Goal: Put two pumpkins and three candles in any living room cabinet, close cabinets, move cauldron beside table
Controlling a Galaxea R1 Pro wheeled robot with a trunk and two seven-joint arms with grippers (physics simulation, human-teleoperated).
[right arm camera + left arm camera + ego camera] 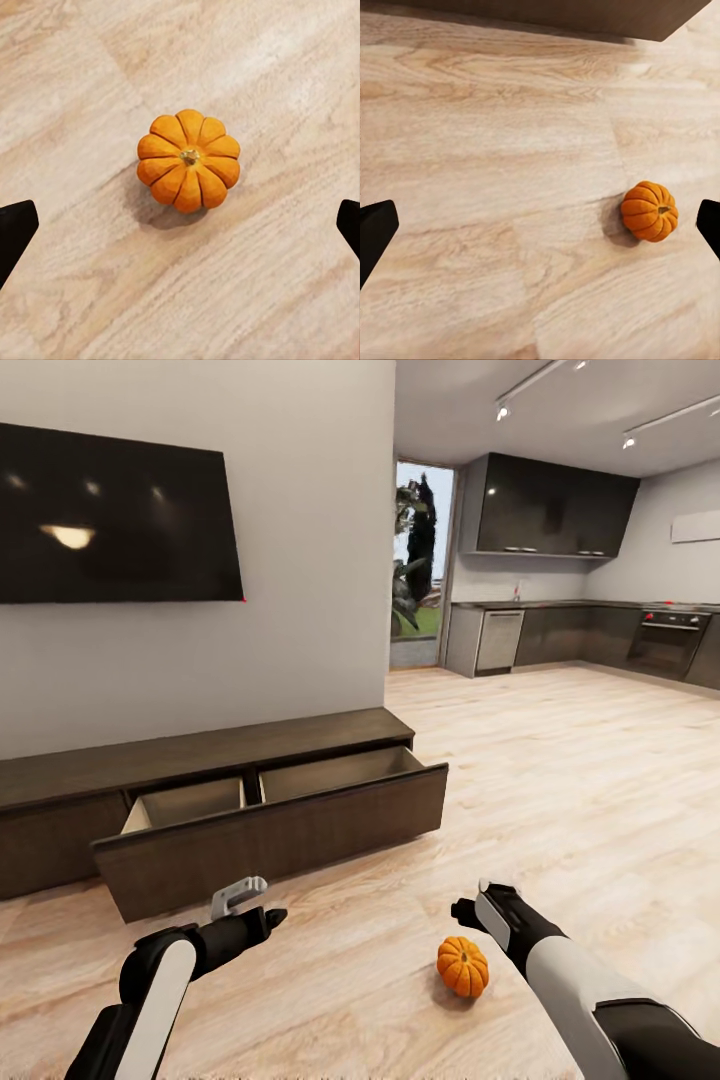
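Alignment comes first for the robot here. The small, squat, ribbed orange pumpkin [463, 966] sits upright on the light wood plank floor [560, 790], in front of the long, low, dark brown wooden cabinet [200, 760] and well apart from its pulled-out drawer [270, 840], which shows two pale compartments with nothing visible in them. The right claw [466, 909] hangs above the pumpkin with its fingers spread wide; in the right wrist view the fruit lies nearly centred between the two dark fingertips [15, 232], stem up. A good pick would probably be a straight descent, with the fingers closing on the ribbed flanks below the widest part so the round body does not squirt out. The left claw [262, 915] hovers between the pumpkin and the drawer front, also spread and holding nothing. Afterwards the carry should clear the drawer's front edge before release into a compartment.
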